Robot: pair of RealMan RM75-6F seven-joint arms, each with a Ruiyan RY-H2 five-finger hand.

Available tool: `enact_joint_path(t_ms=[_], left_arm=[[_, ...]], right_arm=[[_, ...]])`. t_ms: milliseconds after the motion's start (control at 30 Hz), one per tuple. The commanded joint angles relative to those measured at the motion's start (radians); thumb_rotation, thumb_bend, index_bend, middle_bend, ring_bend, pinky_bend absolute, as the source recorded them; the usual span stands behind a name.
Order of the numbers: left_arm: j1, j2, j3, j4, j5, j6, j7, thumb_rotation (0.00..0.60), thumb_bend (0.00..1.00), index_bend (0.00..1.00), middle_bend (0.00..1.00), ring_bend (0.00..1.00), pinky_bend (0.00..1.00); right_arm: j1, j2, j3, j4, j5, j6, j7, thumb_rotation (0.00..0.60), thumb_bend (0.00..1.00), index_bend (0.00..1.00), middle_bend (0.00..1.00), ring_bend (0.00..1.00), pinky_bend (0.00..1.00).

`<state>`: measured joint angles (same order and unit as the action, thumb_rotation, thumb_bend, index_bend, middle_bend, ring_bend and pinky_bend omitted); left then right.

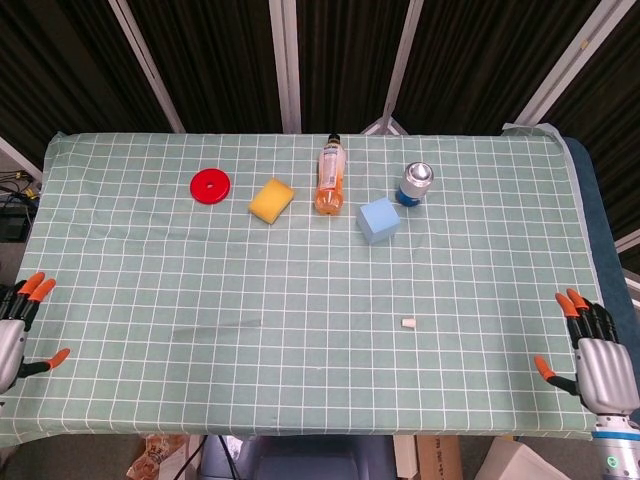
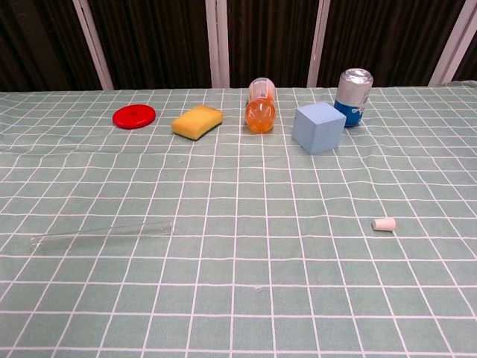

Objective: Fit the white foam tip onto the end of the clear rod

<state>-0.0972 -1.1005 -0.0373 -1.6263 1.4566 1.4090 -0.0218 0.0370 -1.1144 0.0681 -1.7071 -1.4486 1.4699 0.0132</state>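
Note:
A small white foam tip (image 1: 407, 323) (image 2: 383, 224) lies on the checked green cloth, right of centre. The clear rod (image 2: 101, 233) lies flat on the cloth at the near left; in the head view it shows only as a faint streak (image 1: 215, 327). My left hand (image 1: 18, 327) hangs at the table's left edge with fingers spread and nothing in it. My right hand (image 1: 593, 351) hangs at the right front edge, likewise spread and empty. Both hands are far from the tip and the rod, and neither appears in the chest view.
Along the back stand a red disc (image 1: 210, 185), a yellow sponge (image 1: 271, 200), an orange bottle on its side (image 1: 330, 177), a blue cube (image 1: 378, 220) and a metal can (image 1: 413, 183). The table (image 1: 120, 250) is covered by green checked cloth.

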Motion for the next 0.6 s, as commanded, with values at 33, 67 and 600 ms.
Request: enact_joint_path(t_ms=[33, 67, 600], left_arm=[[-0.022, -0.002, 0.001, -0.037, -0.009, -0.032, 0.047, 0.6, 0.2, 0.16, 0.13, 0.0, 0.0], [-0.029, -0.005, 0.002, -0.046, -0.006, -0.041, 0.063, 0.6, 0.22, 0.17, 0.14, 0.0, 0.0], [-0.161, -0.245, -0.06, -0.175, -0.179, -0.157, 0.54, 0.6, 0.36, 0.31, 0.34, 0.03, 0.0]], right_arm=[[0.002, -0.001, 0.001, -0.001, 0.003, -0.004, 0.0, 0.6, 0.31, 0.0, 0.0, 0.0, 0.0], [0.003, -0.001, 0.001, 0.0, 0.003, -0.005, 0.0, 0.6, 0.31, 0.0, 0.0, 0.0, 0.0], [0.0, 0.01, 0.0, -0.005, 0.007, -0.008, 0.028, 0.6, 0.31, 0.0, 0.0, 0.0, 0.0]])
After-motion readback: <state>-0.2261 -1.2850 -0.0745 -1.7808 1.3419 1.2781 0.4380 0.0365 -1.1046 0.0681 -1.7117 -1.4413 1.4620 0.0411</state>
